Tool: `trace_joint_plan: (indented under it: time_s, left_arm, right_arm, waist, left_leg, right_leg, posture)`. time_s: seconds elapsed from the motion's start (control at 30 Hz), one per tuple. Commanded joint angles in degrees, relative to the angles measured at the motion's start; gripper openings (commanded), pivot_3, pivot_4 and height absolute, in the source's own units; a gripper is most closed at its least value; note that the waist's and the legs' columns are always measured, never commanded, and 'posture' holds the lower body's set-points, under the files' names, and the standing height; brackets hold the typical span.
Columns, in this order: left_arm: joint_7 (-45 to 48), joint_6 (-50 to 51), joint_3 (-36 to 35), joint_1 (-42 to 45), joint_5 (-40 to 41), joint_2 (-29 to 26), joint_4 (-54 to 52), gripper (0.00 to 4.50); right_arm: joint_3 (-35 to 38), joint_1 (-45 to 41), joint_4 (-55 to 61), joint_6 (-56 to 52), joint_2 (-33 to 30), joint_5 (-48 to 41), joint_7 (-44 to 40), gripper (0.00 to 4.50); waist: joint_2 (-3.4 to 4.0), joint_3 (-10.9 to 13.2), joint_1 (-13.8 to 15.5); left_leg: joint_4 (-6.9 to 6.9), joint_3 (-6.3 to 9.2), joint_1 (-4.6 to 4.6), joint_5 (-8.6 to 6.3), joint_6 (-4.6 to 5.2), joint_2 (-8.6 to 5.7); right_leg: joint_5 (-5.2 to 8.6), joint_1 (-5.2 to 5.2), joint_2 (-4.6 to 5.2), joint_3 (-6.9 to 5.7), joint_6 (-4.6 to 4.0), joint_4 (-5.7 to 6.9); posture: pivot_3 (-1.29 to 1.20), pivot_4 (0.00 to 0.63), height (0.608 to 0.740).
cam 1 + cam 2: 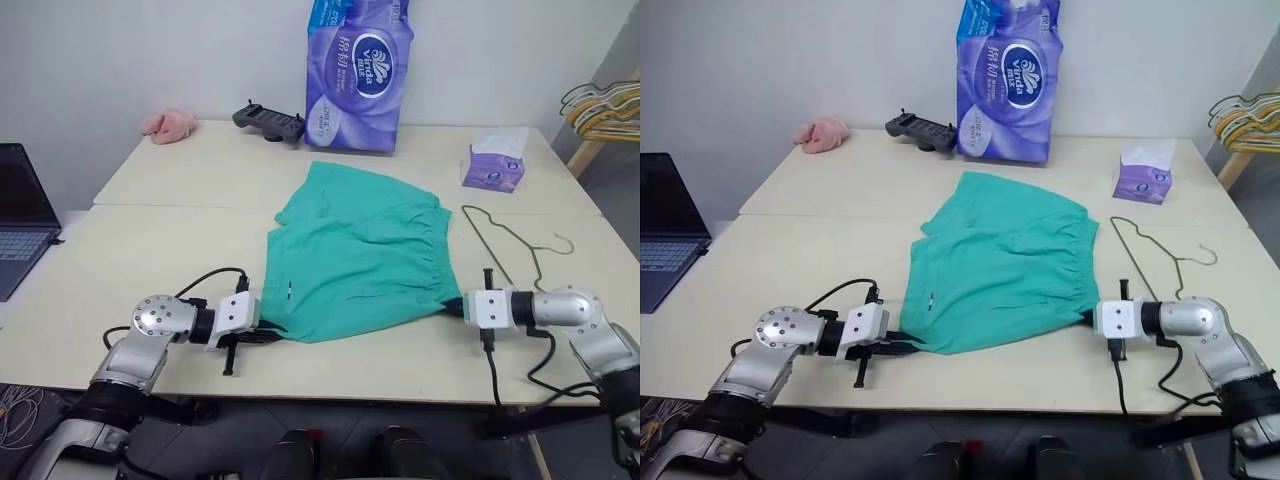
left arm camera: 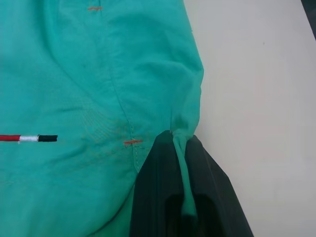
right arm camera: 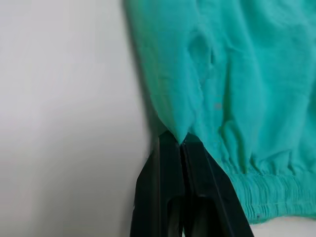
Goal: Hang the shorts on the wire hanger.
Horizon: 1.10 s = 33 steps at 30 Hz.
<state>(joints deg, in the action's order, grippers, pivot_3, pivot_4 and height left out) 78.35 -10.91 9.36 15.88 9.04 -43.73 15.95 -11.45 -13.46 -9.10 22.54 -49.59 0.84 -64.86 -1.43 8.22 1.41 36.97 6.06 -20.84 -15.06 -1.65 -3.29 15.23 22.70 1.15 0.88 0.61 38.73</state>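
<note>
The shorts (image 1: 358,252) lie flat on the table (image 1: 180,180), near its front edge, with the gathered waistband along their 3 o'clock side and the leg hems toward 9 o'clock. Both tools have pinched tight on the cloth: the left tool (image 1: 262,328) has its two fingers closed on a fold at the shorts' 7 o'clock corner, and the right tool (image 1: 452,306) is clamped on the edge at about 4 o'clock, just by the elastic. The wire hanger (image 1: 508,243) lies flat on the table just past the waistband, at about 3 o'clock from the shorts, its hook pointing toward 3 o'clock and its long bar running roughly from 12 to 6 o'clock, close to parallel with the waistband. The right arm is much the nearer to it; the left is well apart, across the whole garment. The next move likely turns on drawing the shorts a little toward 6 o'clock and letting go.
</note>
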Motion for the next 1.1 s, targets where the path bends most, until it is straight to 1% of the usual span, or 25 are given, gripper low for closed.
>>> trace_joint_plan:
  time_s: [0.03, 0.17, 0.4, 0.6, 0.77, 0.9, 1.1]
  left_arm:
    - [2.82, -1.17, -1.64, -1.52, 2.19, -2.63, -2.87, 0.0]
    - [5.47, 1.3, -1.67, -5.02, 3.94, -5.69, -6.33, 0.0]
    - [9.42, 4.35, -2.8, -13.39, 7.52, -11.74, -13.64, 0.0]
    - [7.6, 3.74, -2.59, -13.83, 6.42, -11.38, -13.45, 0.0]
    - [6.64, 3.73, -2.36, -13.57, 5.89, -11.13, -13.12, 0.0]
    - [7.23, 3.03, -2.76, -15.17, 6.18, -11.9, -13.35, 0.0]
    - [7.41, 3.2, -2.54, -15.16, 6.12, -11.74, -13.39, 0.0]
  right_arm:
    - [1.15, 4.45, 9.52, -4.33, -3.23, -3.98, -3.28, 0.03]
    - [1.79, 8.82, 16.08, -7.58, -4.72, -4.88, -2.84, 0.03]
    - [1.74, 8.8, 16.5, -8.61, -3.8, -2.78, 0.36, 0.03]
    - [1.52, 9.01, 16.65, -7.52, -3.9, -1.92, 0.72, 0.03]
    - [1.88, 11.77, 20.55, -10.43, -7.03, -4.39, -2.9, 0.03]
    - [2.33, 16.42, 27.43, -14.38, -9.96, -7.85, -5.19, 0.03]
    - [1.82, 14.92, 27.01, -15.27, -8.29, -6.93, -3.85, 0.03]
  waist:
    - [0.01, 0.01, 0.03]
    - [0.01, 0.01, -0.13]
    - [0.05, 0.05, -0.19]
    - [0.05, 0.05, -0.06]
    - [0.06, 0.06, -0.02]
    - [0.05, 0.06, 0.01]
    - [0.06, 0.06, -0.12]
  left_leg:
    - [0.0, -0.01, 0.0, -0.01, 0.01, 0.0]
    - [0.03, -0.03, 0.01, -0.01, 0.01, 0.03]
    - [0.0, -0.05, 0.01, -0.01, 0.02, 0.07]
    - [0.02, -0.05, 0.02, -0.01, 0.02, 0.06]
    - [0.01, -0.03, 0.01, -0.01, 0.02, 0.06]
    - [-0.01, -0.01, -0.01, -0.02, 0.03, 0.07]
    - [0.02, -0.05, 0.05, -0.02, 0.03, 0.08]
  right_leg:
    - [0.0, -0.01, 0.0, 0.0, 0.01, -0.01]
    - [0.02, -0.02, 0.0, 0.02, 0.02, -0.05]
    - [0.05, -0.02, 0.0, -0.02, -0.01, -0.1]
    - [0.05, -0.06, 0.0, -0.02, -0.01, -0.13]
    - [0.04, -0.06, 0.0, -0.05, -0.01, -0.13]
    - [0.05, -0.07, 0.0, -0.05, -0.01, -0.16]
    - [0.05, -0.11, 0.0, -0.04, -0.01, -0.16]
  posture:
    - [0.07, 0.102, 0.74]
    - [0.06, 0.104, 0.74]
    - [0.05, 0.104, 0.74]
    - [0.06, 0.102, 0.74]
    - [0.06, 0.101, 0.74]
    - [0.06, 0.103, 0.74]
    - [0.05, 0.104, 0.74]
